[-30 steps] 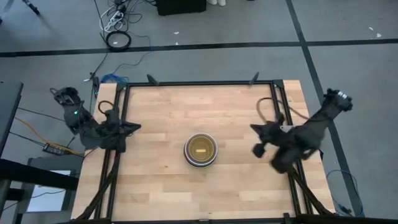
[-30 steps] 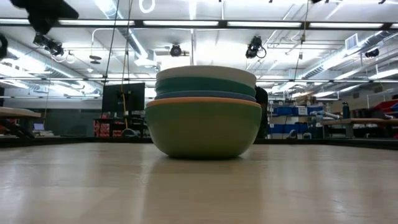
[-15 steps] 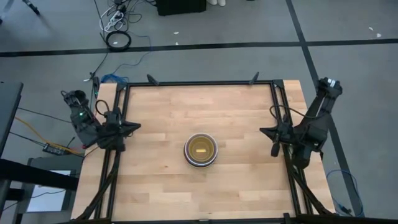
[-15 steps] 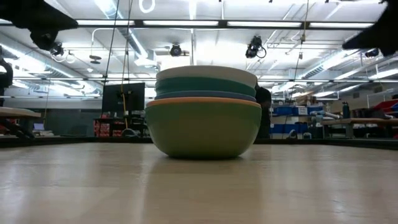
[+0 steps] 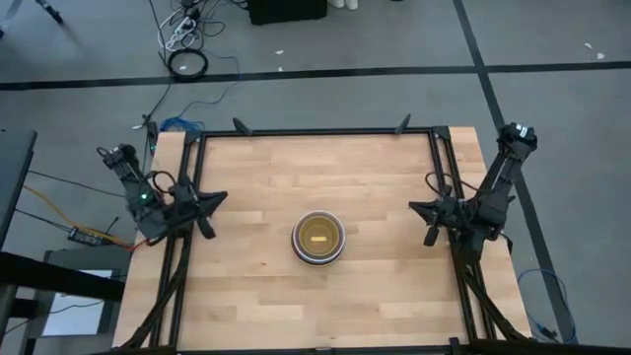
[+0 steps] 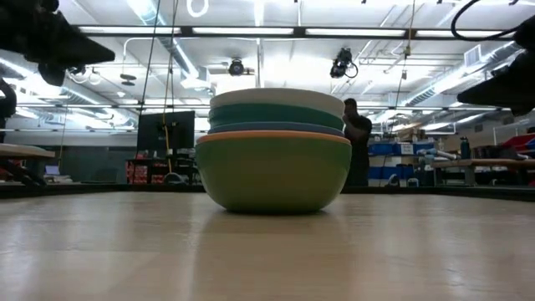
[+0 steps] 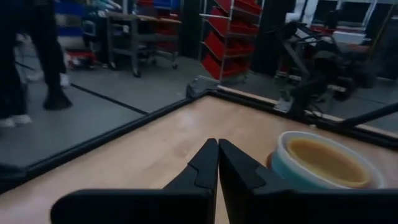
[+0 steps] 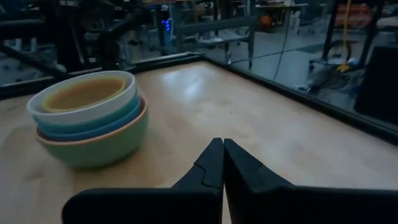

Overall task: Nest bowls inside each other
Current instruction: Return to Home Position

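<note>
Found the bowls (image 5: 317, 238) nested as one stack near the middle of the table (image 5: 256, 177), between the two claws and well apart from both. Saw the left gripper (image 7: 217, 149) raised by the table's left edge, with fingers pressed together on nothing, aimed toward the stack. Saw the right gripper (image 8: 222, 146) raised by the right edge, likewise closed tight and empty, facing the stack from the other side.

Noted pale wood planks bounded by a black frame (image 5: 315, 131), with grey floor (image 5: 394, 39) and loose cables (image 5: 182, 35) beyond. Caught ceiling lights (image 6: 251, 32) in the low view, and a person (image 6: 358, 134) standing behind the stack. Caught red shelving (image 7: 217, 43) in the left wrist view.

Found the stack upright, mouths up: green outermost at the base, then orange, blue, teal and white rims, with yellow showing inside from above. Could name no long axis in round bowls; piled straight up.
</note>
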`<state>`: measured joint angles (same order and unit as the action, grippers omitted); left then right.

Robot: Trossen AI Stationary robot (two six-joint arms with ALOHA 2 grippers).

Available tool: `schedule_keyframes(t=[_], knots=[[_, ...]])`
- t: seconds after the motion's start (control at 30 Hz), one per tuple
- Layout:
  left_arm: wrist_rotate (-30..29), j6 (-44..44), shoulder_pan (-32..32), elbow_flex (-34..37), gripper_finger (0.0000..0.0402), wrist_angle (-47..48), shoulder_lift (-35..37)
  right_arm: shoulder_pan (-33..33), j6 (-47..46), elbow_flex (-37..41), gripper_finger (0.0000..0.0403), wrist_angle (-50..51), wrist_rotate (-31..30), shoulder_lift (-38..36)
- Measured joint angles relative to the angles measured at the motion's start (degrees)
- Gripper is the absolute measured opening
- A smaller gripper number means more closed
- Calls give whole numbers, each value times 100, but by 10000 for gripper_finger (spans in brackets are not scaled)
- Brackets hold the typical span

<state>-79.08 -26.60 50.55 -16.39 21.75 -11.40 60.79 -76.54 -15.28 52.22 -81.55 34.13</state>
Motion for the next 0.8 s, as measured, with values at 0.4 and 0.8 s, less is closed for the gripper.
schedule_keyframes(t=[0.4, 0.8], knots=[[364, 1049, -943, 548, 21, -1193, 0, -628, 338, -60, 0, -32, -720, 11], [4354, 2743, -3622, 1009, 21, -3665, -55, -1108, 4615, -58, 0, -4552, 1374, 15]])
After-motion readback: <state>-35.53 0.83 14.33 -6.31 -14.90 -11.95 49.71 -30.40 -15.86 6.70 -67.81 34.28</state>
